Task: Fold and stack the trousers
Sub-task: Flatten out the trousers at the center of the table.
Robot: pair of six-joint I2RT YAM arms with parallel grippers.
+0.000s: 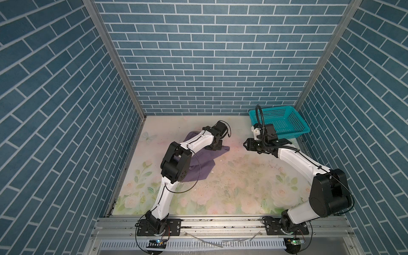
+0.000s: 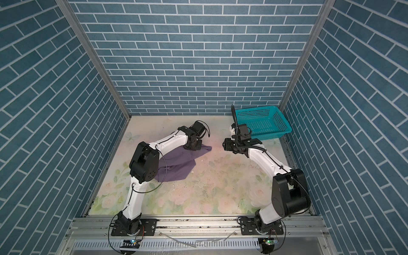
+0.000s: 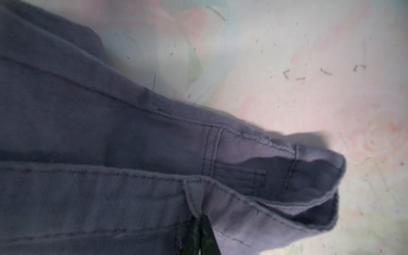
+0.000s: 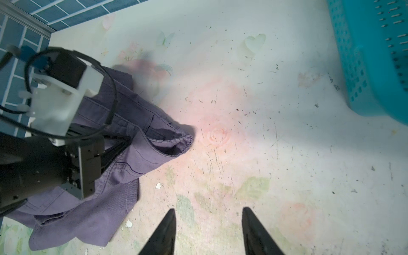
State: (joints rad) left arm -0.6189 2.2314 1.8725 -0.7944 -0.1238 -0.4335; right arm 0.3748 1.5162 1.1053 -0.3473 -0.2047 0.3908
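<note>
You look down in both top views from high above the grey metal rail [image 1: 220, 224] at frame bottom onto the pale floral tabletop [image 1: 231, 176], while both wrist cameras share the crumpled mauve cloth trousers [image 3: 110, 143], left close, right farther.

A robotics lab test cell: panels papered with blue brick pattern [image 1: 209, 55] stand in aluminium frame posts [image 1: 116, 59] around a floral-printed tabletop [image 1: 231, 176]. The left arm [image 1: 163, 194] and right arm [image 1: 302, 159] are bolted to an aluminium rail [image 1: 220, 223] above a slotted cable duct [image 1: 123, 245].
</note>
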